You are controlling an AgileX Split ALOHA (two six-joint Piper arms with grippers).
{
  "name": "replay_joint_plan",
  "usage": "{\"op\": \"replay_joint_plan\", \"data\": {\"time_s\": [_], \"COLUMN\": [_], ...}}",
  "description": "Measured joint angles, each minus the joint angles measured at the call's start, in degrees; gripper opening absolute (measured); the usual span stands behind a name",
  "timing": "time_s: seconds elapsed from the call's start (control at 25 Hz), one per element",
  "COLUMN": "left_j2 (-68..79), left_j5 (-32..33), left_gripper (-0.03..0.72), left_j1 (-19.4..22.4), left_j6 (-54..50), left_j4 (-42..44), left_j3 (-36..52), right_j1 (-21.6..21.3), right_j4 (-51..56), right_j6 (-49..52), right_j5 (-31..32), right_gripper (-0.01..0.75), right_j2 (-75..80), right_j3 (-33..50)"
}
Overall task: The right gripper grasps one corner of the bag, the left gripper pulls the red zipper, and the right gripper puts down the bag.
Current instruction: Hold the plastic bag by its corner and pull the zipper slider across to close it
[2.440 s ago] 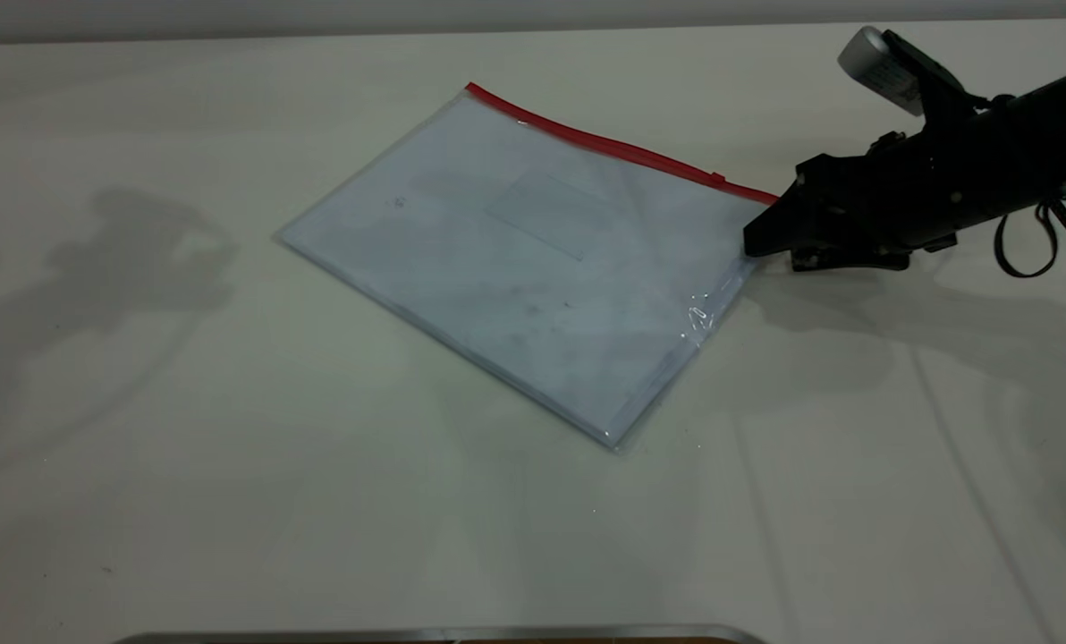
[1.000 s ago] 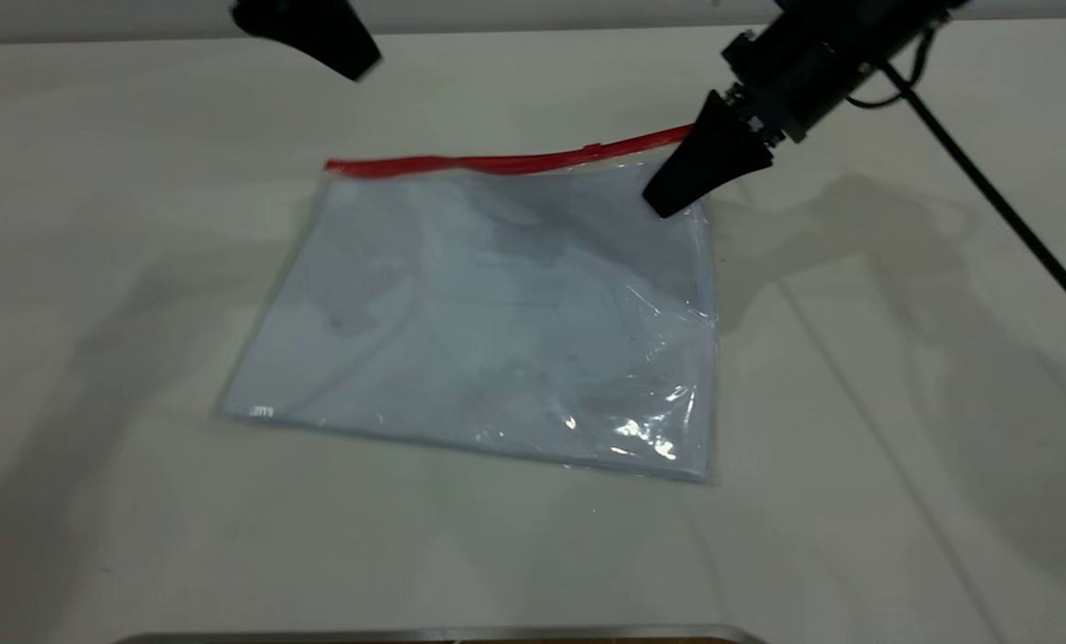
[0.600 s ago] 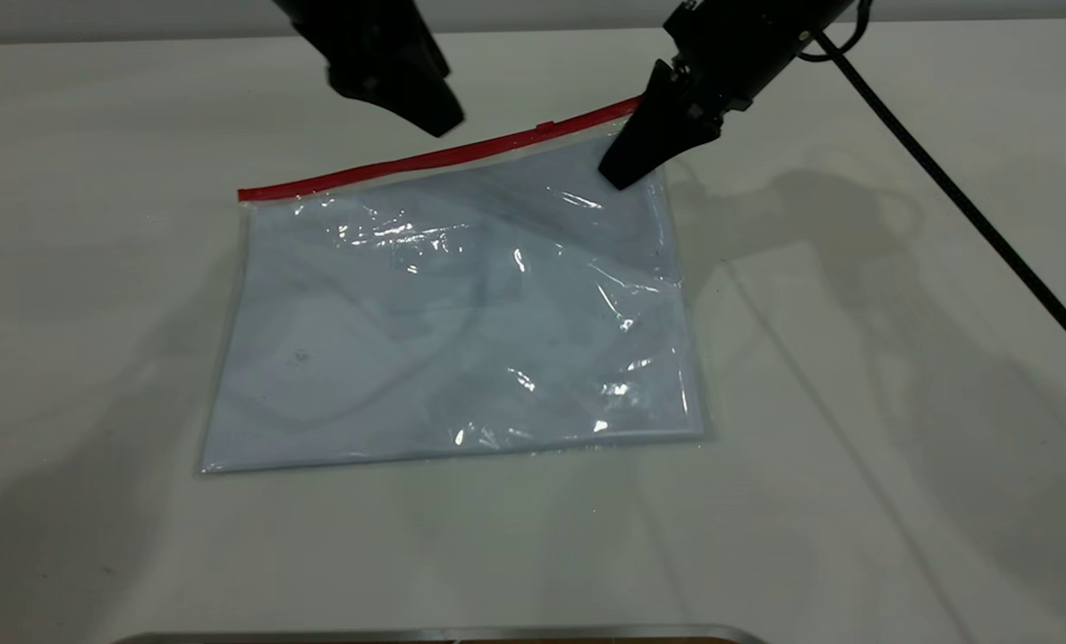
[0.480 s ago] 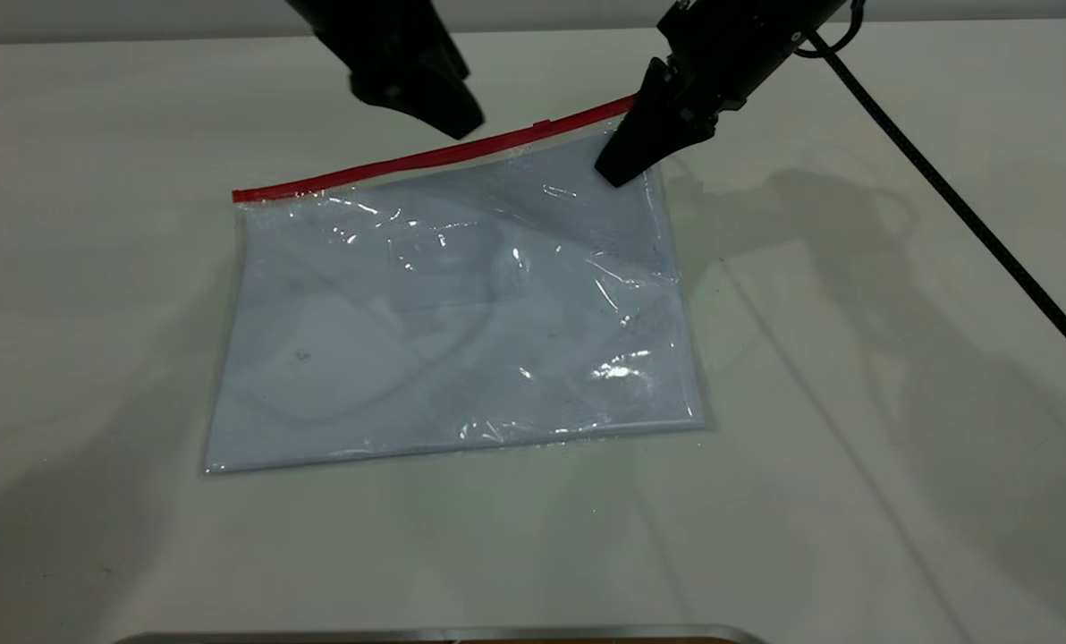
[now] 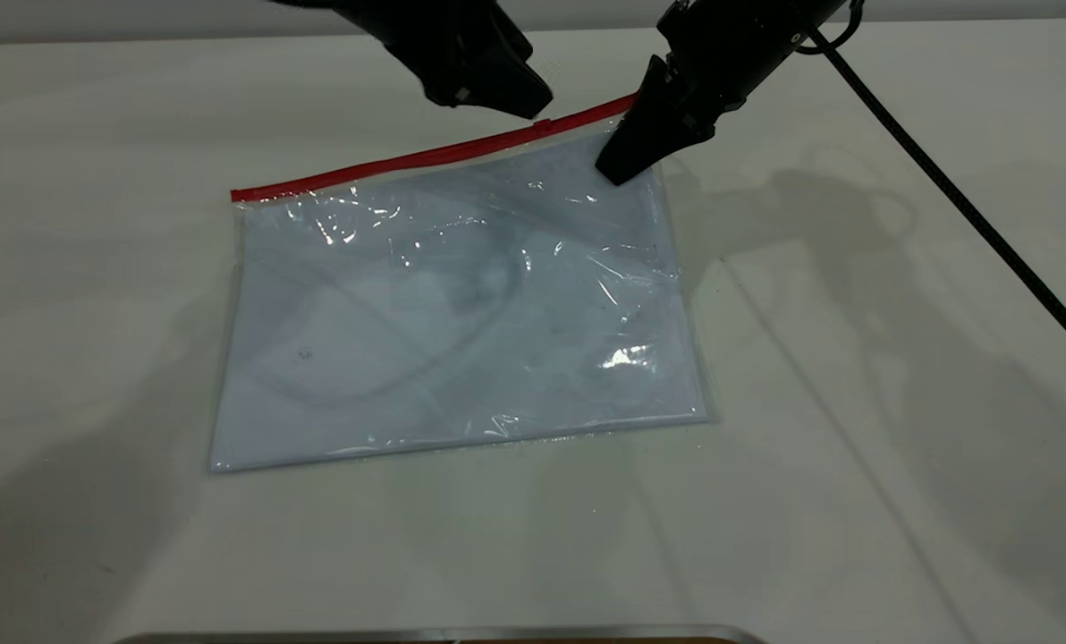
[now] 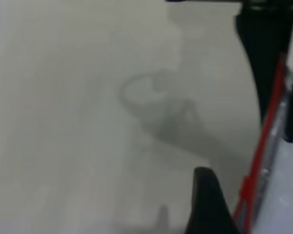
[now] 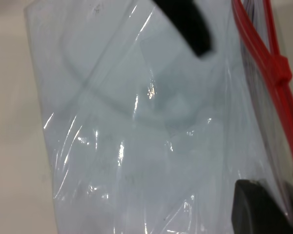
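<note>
The bag (image 5: 461, 304), a clear pouch with white sheets inside, lies on the white table with its far right corner lifted. My right gripper (image 5: 621, 168) is shut on that corner, where the red zipper (image 5: 390, 161) ends. One of its fingers (image 7: 261, 209) shows under the plastic in the right wrist view. My left gripper (image 5: 526, 103) hovers just above the zipper's small slider tab (image 5: 544, 125), apart from it, open. In the left wrist view one finger (image 6: 208, 200) stands beside the tab (image 6: 246, 186) and the zipper (image 6: 266, 141). The tab also shows in the right wrist view (image 7: 282, 66).
The right arm's black cable (image 5: 971, 210) runs across the table at the right. A metal edge (image 5: 426, 633) lies along the near side of the table. The left gripper (image 7: 185, 24) shows over the bag in the right wrist view.
The right gripper took the corner, lifted it and swung the bag round. The left gripper came in from the far left and moved right along the zipper to the slider tab.
</note>
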Motion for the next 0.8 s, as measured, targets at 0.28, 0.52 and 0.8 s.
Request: {"op": "replay_joint_plan", "data": {"time_s": [0.28,0.52,0.8], "left_j2": [3.7,4.7,4.8], "left_j5": [1.0,2.8,2.8], "left_gripper": [0.534,0.473,0.371], "left_j1": [0.0,0.0,0.0], "left_j6": [0.0,0.0,-0.2], "left_j4": [-1.8,-1.8,-1.8], "left_j3": [-3.3,-3.6,-3.6], "right_j1": [0.0,0.0,0.0], "right_j4": [0.1,0.1,0.1], "right_j6": [0.0,0.0,0.0], "right_j5": [0.5,0.5,0.5], "right_gripper": [0.033,0.033,0.033], "right_j2": [0.0,0.0,0.0], "right_j3": [0.0,0.0,0.0]}}
